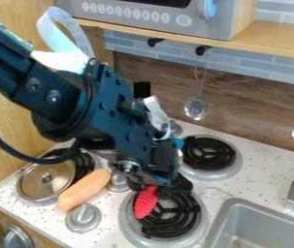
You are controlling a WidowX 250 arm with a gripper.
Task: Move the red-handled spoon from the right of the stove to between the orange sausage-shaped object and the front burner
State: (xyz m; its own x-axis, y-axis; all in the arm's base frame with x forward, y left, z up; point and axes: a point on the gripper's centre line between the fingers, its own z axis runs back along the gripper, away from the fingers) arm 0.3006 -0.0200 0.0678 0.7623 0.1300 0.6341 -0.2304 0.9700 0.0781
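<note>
One red ridged item (145,205), elongated, at the left portion of the front burner (188,220), below the gripper (161,187). Upper end directly at the underside of the gripper; lower end over the black coil. Gripper state: cannot tell from this angle whether wide, narrow or closed on the red ridged item; possibly in contact, with the junction dark and partly hidden. Arm (19,63) in from the upper left, angled down across the speckled countertop (230,186).

Surrounding layout:
- Left burner (84,166): near the left edge of the countertop, partly covered by a round metal lid (38,185) with a central knob.
- Orange oblong item (86,189): just beside the lid, slanted, lower end toward the front edge of the countertop.
- First control dial (83,218): near the front edge, between the orange oblong item and the front burner.
- Second control dial (117,182): beside the upper end of the orange oblong item.
- Rear burner (208,152): toward the back edge, beyond the gripper.
- Sink (259,220): to the right of the front burner.
- Slotted utensil (196,107): suspended from a hook (203,50) beneath the shelf (269,42).
- Grey appliance (133,15) with round buttons: on the shelf.
</note>
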